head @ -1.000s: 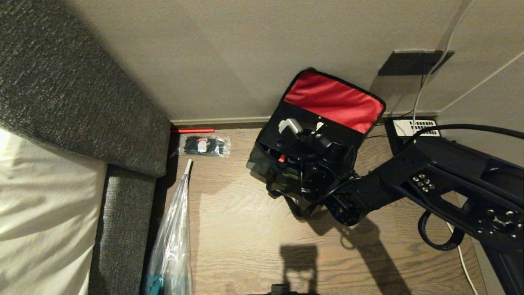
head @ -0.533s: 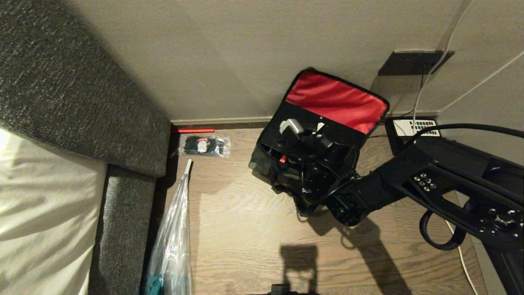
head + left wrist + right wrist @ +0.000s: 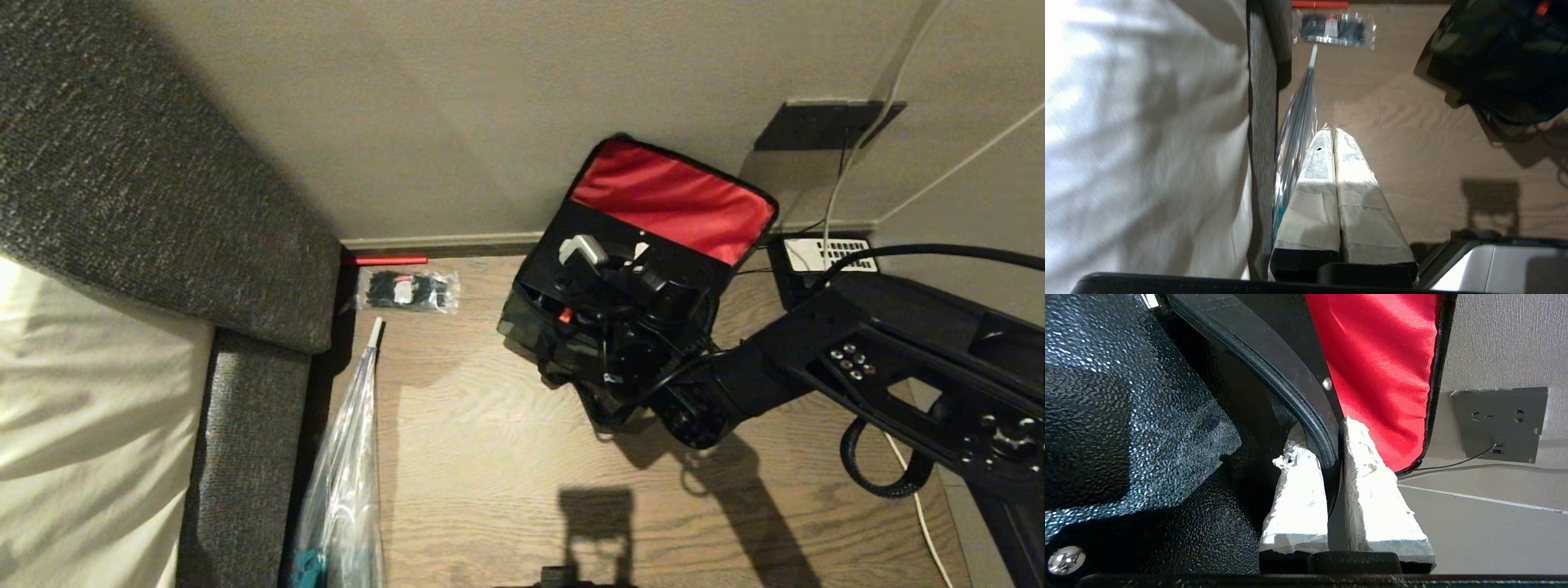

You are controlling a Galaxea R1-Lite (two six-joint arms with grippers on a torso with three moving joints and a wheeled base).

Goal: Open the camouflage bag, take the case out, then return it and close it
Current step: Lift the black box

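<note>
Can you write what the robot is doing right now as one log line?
right gripper: shut on case edge | camouflage bag: open, red lid up | left gripper: shut, parked

The right arm (image 3: 882, 359) is matte black and angular, with clusters of small silver screw heads on its flank and a coiled black cable looped beneath, at about five o'clock from the screws. Both the right gripper (image 3: 1331, 445) and left gripper (image 3: 1334, 134) have fingers wrapped in whitish, frayed tape over black bases.
</note>
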